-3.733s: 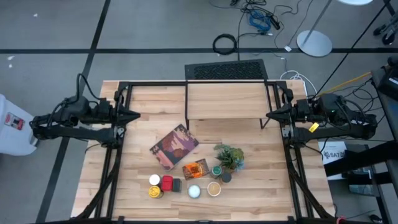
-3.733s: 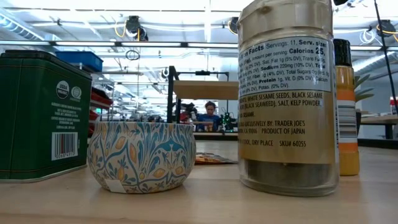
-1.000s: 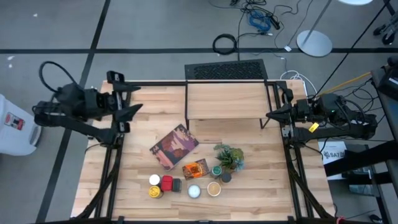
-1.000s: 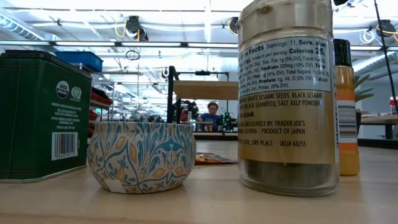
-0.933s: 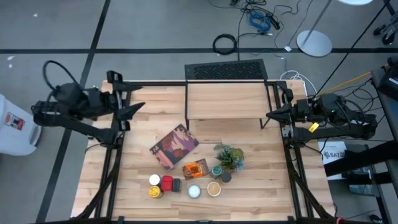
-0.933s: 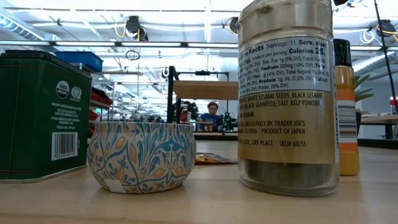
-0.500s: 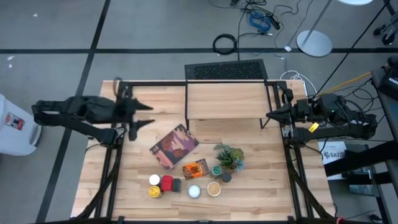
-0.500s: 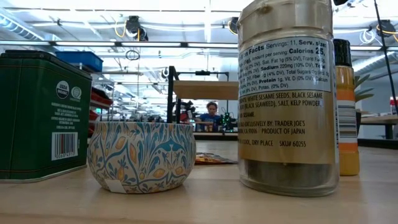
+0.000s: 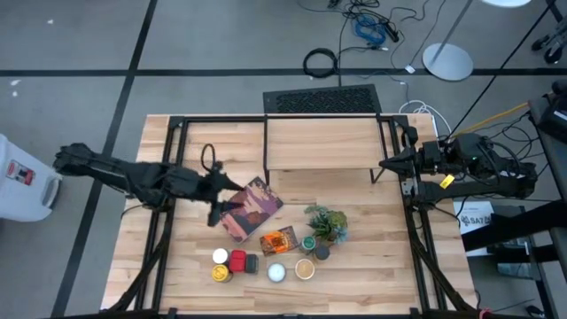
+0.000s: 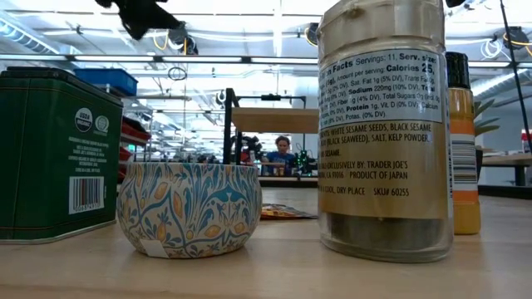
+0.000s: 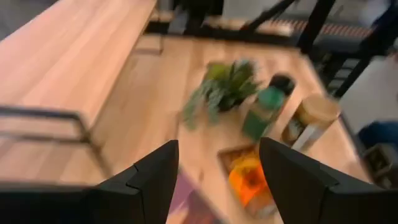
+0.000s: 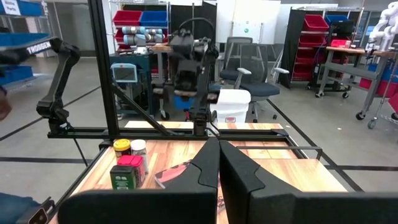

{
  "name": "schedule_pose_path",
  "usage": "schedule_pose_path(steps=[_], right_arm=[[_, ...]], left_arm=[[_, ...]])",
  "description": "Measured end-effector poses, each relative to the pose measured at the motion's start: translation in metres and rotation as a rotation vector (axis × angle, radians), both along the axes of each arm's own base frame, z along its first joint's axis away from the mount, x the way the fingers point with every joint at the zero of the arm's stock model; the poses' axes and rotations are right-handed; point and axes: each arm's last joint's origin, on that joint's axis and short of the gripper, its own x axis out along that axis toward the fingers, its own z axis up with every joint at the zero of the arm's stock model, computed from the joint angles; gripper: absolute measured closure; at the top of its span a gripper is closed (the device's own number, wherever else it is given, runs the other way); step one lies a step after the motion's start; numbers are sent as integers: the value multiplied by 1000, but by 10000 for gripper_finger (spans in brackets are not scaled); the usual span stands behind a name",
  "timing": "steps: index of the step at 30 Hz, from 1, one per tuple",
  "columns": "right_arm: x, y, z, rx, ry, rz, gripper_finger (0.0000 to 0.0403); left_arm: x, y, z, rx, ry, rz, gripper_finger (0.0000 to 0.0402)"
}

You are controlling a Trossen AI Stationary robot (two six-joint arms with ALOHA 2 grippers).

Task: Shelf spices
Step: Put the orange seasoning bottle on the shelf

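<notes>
**A:** What does the room and the surface look like?

**B:** A workshop with a grey floor and cables. A light wooden surface (image 9: 354, 283) carries everything. The shelf (image 9: 321, 143), a narrow raised board on a black frame, stands at the far middle edge with nothing on it.

**A:** Where are the grippers?

**B:** The left gripper (image 9: 217, 195) reaches in over the surface, above the near corner of a maroon picture book (image 9: 251, 209). Its fingers (image 11: 152, 177) are spread apart and hold nothing. The right gripper (image 9: 385, 163) waits at the right edge beside the shelf's leg, fingers pressed together and empty.

**A:** And outward from the left gripper?

**B:** Just past the book lies the flat orange packet (image 9: 278, 240). Beside it stands a green potted plant (image 9: 326, 221), with a green-topped jar (image 9: 308, 243) and a dark-topped one (image 9: 322, 252) touching its base. Nearer the front edge sit a tan-topped jar (image 9: 305, 268) and a white-topped tin (image 9: 276, 272). To the left is a tight cluster: a white-topped jar (image 9: 220, 256), a red-topped tin (image 9: 237, 260), a dark tin (image 9: 252, 264) and a yellow-topped jar (image 9: 221, 274).

**A:** How far along is the task?

**B:** At its start, I judge. Every spice sits on the surface; none is shelved or grasped. All of them remain to be lifted.
</notes>
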Motion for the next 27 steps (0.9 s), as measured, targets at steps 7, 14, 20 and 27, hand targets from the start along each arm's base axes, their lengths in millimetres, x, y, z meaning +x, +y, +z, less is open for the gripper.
schedule_pose_path(steps=[7, 14, 20, 27], right_arm=[[0, 0, 0, 0, 1, 0, 403], [0, 0, 0, 0, 0, 0, 403], [0, 0, 0, 0, 0, 0, 403], [0, 0, 0, 0, 0, 0, 403]], left_arm=[[25, -12, -33, -64, -254, -34, 167], [48, -20, -29, -24, -522, -104, 167], [48, -22, -13, 46, -778, -143, 167], [34, -18, 13, 195, -938, -115, 167]])
